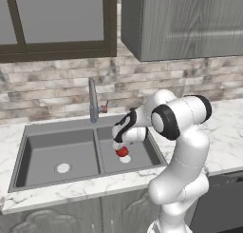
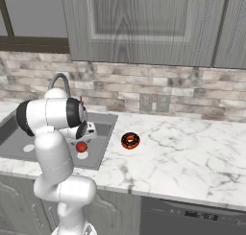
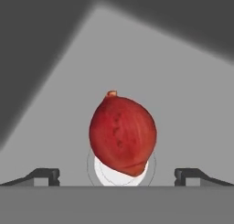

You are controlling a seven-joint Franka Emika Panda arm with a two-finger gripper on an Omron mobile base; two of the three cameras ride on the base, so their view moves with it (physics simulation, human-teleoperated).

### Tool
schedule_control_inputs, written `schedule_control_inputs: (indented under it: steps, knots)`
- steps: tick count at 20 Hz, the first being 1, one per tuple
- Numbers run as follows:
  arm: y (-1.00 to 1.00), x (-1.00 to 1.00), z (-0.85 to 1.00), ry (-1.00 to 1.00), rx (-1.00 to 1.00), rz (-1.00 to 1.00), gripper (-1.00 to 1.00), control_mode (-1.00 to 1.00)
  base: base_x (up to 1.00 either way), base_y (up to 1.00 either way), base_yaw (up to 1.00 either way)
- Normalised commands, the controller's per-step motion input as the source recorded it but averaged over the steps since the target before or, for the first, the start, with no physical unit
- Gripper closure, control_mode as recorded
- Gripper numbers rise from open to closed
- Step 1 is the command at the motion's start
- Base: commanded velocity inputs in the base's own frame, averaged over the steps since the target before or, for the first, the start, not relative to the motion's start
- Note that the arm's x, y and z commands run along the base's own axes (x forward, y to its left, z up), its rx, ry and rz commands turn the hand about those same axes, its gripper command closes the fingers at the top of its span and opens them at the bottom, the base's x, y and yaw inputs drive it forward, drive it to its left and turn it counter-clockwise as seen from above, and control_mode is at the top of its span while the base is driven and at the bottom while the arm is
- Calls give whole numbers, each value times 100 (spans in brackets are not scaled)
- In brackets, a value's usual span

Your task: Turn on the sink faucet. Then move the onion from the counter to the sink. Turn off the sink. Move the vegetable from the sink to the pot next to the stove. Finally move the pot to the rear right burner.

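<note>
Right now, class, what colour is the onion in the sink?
The onion is deep red, with a small orange tip. The hand view shows it best.

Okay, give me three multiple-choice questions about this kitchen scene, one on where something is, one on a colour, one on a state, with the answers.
1. Where is the onion?
A. in the sink's right basin, on the drain
B. on the counter
C. in the left basin

2. What colour is the ring-shaped thing on the counter?
A. green
B. dark brown and orange
C. white

3. How does the pincer stand?
A. shut on the onion
B. shut, empty
C. open above the onion

Answers: A, it lies over the pale drain of the sink; B, those colours show; C, the fingertips stand wide apart either side.
</note>
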Motion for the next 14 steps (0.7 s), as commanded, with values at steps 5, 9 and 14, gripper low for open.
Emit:
schedule_control_inputs:
  steps: [5, 9, 14]
  knots:
    - [3, 2, -20, 0, -2, 0, -100, -100, 0, 0, 0]
    - [3, 2, -19, 0, -2, 0, -100, -100, 0, 0, 0]
    - [6, 8, -22, 0, -2, 0, -100, -100, 0, 0, 0]
